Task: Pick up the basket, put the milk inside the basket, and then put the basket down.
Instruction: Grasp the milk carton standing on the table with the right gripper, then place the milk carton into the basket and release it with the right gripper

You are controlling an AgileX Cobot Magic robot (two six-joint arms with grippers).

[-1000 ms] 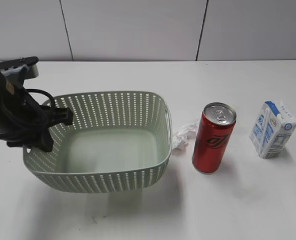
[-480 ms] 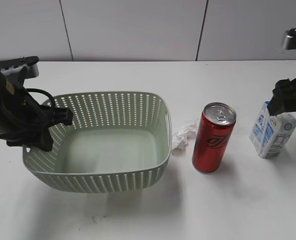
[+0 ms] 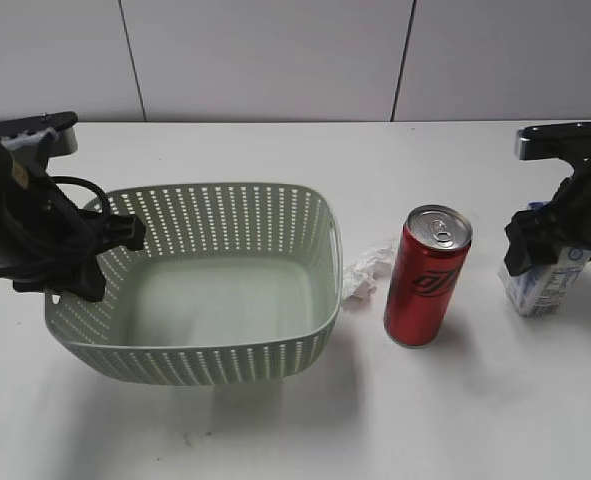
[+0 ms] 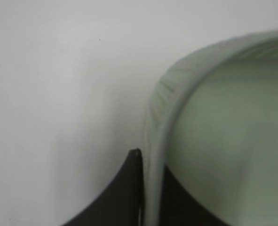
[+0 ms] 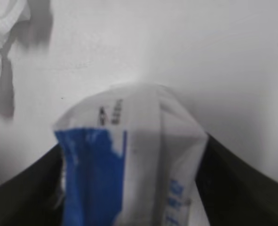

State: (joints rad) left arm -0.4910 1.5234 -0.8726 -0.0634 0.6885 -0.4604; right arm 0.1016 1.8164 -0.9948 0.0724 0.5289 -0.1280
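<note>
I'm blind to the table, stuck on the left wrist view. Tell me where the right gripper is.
Observer: The right gripper is down over the milk, fingers on either side of the carton.
Operator: Say whether it has closed.
Observer: Cannot tell; the right wrist view shows the milk between the dark fingers, contact unclear.
Operator: Report what stands between milk and basket.
Observer: A red can and crumpled tissue, beside the basket held by the left gripper.
</note>
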